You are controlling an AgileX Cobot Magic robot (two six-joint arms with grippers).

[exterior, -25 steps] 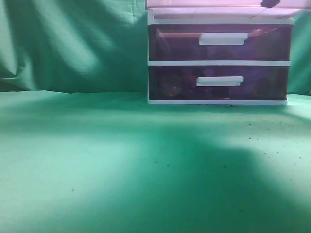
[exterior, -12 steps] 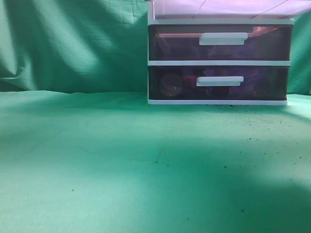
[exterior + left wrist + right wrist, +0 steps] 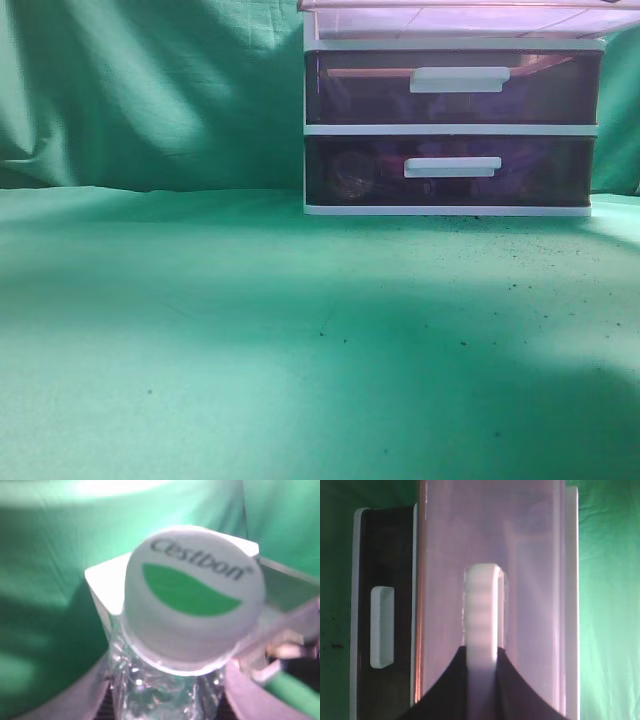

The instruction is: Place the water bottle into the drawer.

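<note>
The water bottle (image 3: 192,595), clear with a white cap printed in green, fills the left wrist view. My left gripper (image 3: 167,705) is shut on its neck, one finger on each side. The drawer (image 3: 460,22) is the pale reddish-purple one at the top of the white-framed unit, cut off by the top edge of the exterior view, with its underside showing. In the right wrist view the drawer (image 3: 535,580) fills the middle of the frame. My right gripper (image 3: 481,650) is shut on its white bar handle (image 3: 481,605). Neither gripper shows in the exterior view.
Two darker purple drawers (image 3: 450,88) (image 3: 450,170) with white handles sit shut below the top one; one also shows in the right wrist view (image 3: 382,627). Green cloth (image 3: 250,340) covers the table and backdrop. A white-edged corner (image 3: 105,580) shows behind the bottle cap.
The top drawer has slid out toward the camera, so its underside now shows. The dark bit of gripper at the top right edge has left the exterior view.
</note>
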